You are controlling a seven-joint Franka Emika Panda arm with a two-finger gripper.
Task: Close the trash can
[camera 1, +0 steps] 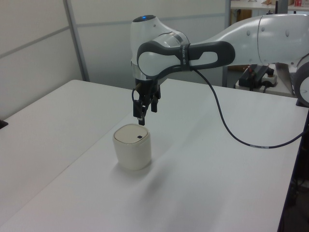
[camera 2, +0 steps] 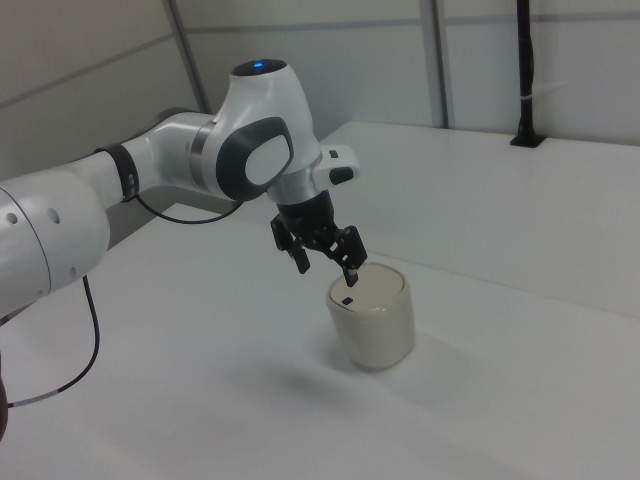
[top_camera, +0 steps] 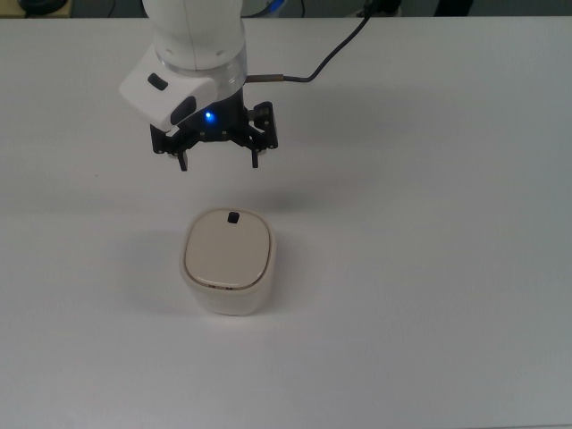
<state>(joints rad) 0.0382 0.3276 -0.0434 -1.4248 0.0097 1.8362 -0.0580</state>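
Pincer [top_camera: 219,163]: black, two-fingered, on a white Panda arm [camera 1: 251,36]; fingers spread apart, holding nothing, pointing down, hanging in the air clear of the trash can [top_camera: 229,262] and toward the top view's upper edge from it. Blue indicator light [top_camera: 207,115] lit on the wrist above the fingers. Trash can: small cream-white bin of rounded-square outline, upright on the bench [top_camera: 429,268], with nothing else beside it; beige flap lid [top_camera: 226,248] appears to lie flat and level with the rim, its tiny black tab [top_camera: 233,217] on the side nearest the pincer. Judgement: the lid looks already down or nearly so; should any seating remain, a gentle straight-down press with one fingertip on the lid's middle, away from the tab, ought to serve, with light force so the bin does not tip or skid. Black cable [camera 1: 231,130] trails from the arm across the bench. Bench: plain white, matte. Room: pale wall panels [camera 1: 34,53] with grey upright struts behind.
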